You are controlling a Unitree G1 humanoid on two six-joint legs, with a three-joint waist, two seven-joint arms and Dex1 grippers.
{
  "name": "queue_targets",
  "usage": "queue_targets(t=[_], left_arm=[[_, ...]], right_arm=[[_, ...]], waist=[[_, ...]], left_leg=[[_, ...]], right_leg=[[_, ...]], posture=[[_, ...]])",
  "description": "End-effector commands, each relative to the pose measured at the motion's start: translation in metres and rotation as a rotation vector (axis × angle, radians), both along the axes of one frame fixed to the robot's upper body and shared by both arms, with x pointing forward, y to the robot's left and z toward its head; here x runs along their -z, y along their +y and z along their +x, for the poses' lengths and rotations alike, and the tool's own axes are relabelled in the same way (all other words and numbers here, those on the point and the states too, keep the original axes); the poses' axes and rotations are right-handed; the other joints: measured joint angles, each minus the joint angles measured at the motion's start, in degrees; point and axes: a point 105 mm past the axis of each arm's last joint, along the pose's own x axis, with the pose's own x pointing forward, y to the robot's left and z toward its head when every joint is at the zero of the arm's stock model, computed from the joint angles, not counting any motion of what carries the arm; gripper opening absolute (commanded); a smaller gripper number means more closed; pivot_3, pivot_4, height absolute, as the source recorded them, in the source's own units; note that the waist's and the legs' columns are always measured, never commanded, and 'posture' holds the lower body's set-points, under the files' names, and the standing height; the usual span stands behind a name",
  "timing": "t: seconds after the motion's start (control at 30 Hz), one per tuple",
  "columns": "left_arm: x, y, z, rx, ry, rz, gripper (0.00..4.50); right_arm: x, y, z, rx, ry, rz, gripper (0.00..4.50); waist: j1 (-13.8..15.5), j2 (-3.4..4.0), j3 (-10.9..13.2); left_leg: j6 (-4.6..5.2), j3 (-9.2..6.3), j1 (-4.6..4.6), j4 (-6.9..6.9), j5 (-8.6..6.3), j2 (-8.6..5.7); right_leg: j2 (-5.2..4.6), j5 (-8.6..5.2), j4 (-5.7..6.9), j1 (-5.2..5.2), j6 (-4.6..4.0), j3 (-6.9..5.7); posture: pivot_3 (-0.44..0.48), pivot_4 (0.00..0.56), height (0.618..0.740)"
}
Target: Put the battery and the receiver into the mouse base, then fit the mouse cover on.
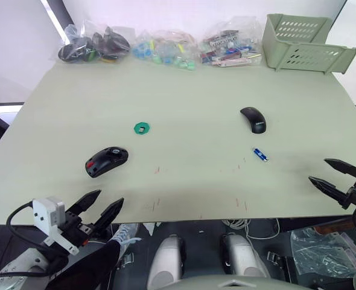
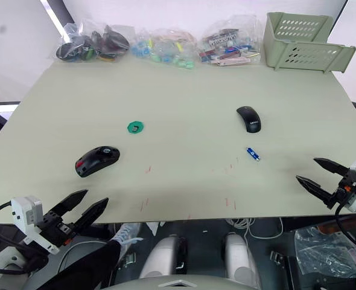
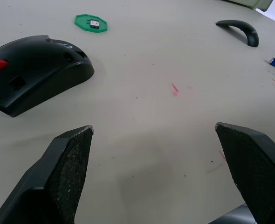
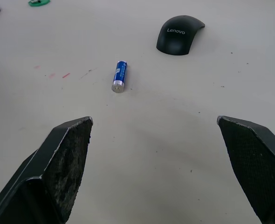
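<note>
Nothing done yet: every part lies loose on the table [image 1: 184,109]. Mouse base [image 1: 105,161] sits open toward the near left with its red part showing, compartments look empty as far as the left wrist view lets on. Receiver [image 3: 94,22] rests on a green disc [image 1: 142,127] beyond the base, well apart from it. Battery [image 1: 260,154] lies on the right, near the mouse cover [image 1: 253,119] but not touching. Left gripper [image 1: 100,208] hangs at the near edge by the base, fingers spread, holding nothing. Right gripper [image 1: 336,177] at the right edge, fingers spread, empty too. Left to do: battery in, receiver in, cover on. Count: one base, one cover, one battery, one receiver, one disc, two grippers
</note>
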Motion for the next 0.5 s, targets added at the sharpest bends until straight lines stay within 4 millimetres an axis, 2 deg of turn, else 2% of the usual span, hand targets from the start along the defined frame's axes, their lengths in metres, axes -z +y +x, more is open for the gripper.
queue_targets(t=[0.03, 0.23, 0.3, 0.4, 0.5], left_arm=[[-0.006, -0.002, 0.0, 0.014, -0.004, -0.01, 4.46], [-0.029, -0.007, 0.007, 0.117, -0.054, 0.008, 4.46], [-0.041, -0.003, 0.009, 0.164, -0.081, 0.035, 4.46], [-0.055, 0.008, 0.017, 0.202, -0.089, 0.072, 4.46], [-0.066, 0.023, 0.026, 0.236, -0.066, 0.117, 4.46]], right_arm=[[-0.015, 0.001, 0.004, -0.012, -0.06, -0.002, 4.5], [-0.034, 0.034, 0.011, -0.167, -0.073, 0.048, 4.5], [-0.047, 0.07, 0.004, -0.354, -0.079, 0.072, 4.5], [-0.068, 0.112, -0.004, -0.556, -0.098, 0.108, 4.5], [-0.083, 0.136, -0.012, -0.687, -0.128, 0.119, 4.5]], waist=[[0.0, 0.0, 0.0], [-0.1, 0.01, 0.0], [-0.1, 0.01, 0.0], [0.0, -0.03, 0.0], [0.1, -0.01, 0.1]], left_leg=[[0.0, 0.0, 0.0, 0.0, 0.0, 0.0], [0.01, -0.03, 0.03, 0.01, 0.0, 0.03], [0.01, -0.03, 0.01, 0.0, 0.0, 0.02], [0.01, 0.01, -0.04, -0.02, 0.0, 0.02], [0.01, -0.03, -0.02, 0.01, 0.02, 0.02]], right_leg=[[0.0, 0.0, 0.0, 0.0, 0.0, 0.0], [0.03, 0.0, 0.04, 0.01, 0.01, -0.01], [0.04, 0.0, 0.04, 0.0, 0.0, -0.02], [0.07, 0.05, 0.02, -0.05, -0.08, -0.02], [0.16, 0.02, 0.09, -0.09, -0.01, -0.08]], posture=[[0.0, 0.15, 0.74], [0.0, 0.15, 0.74], [0.0, 0.15, 0.74], [0.0, 0.15, 0.74], [0.0, 0.15, 0.74]])
